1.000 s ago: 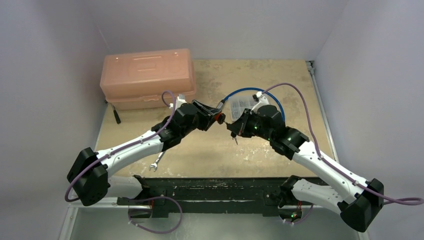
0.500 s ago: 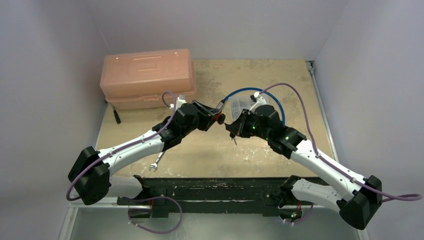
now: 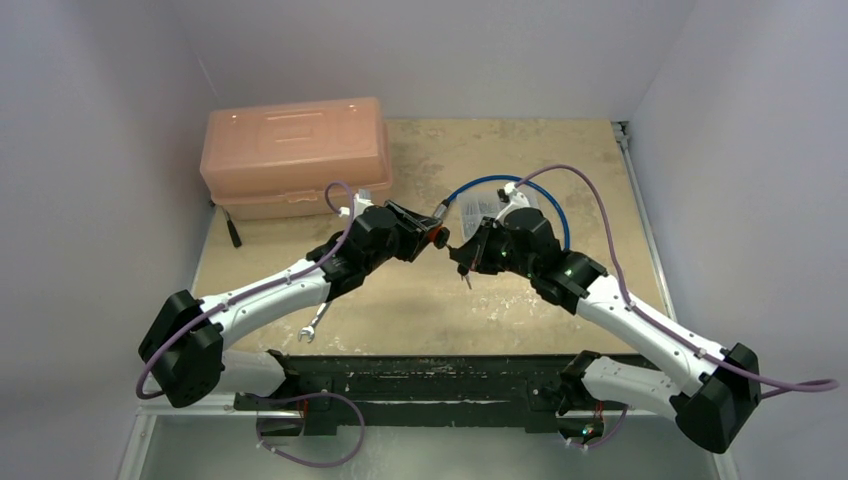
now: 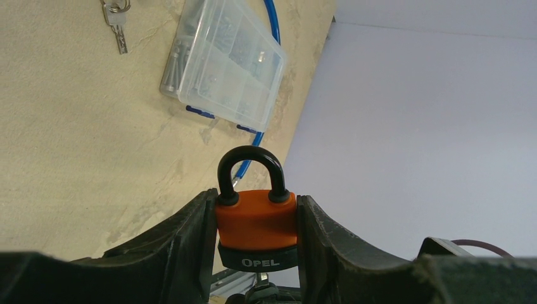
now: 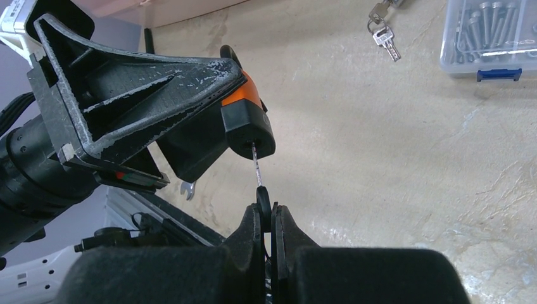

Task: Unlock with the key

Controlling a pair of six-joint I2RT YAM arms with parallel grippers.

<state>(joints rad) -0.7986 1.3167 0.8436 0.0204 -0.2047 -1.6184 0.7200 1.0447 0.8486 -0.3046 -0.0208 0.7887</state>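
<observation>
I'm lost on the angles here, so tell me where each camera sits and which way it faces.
Top: fixed above and behind the arms, looking down on the table; both arms show whole, left pincer and right pincer close together mid-table.
Left wrist: on the left arm, looking past the clamped padlock to a clear box and spare keys; its two fingers show.
Right wrist: on the right arm, looking along the key into the padlock's base; its fingers show.
Shared: both wrist views catch the padlock, clear box and spare keys.
</observation>
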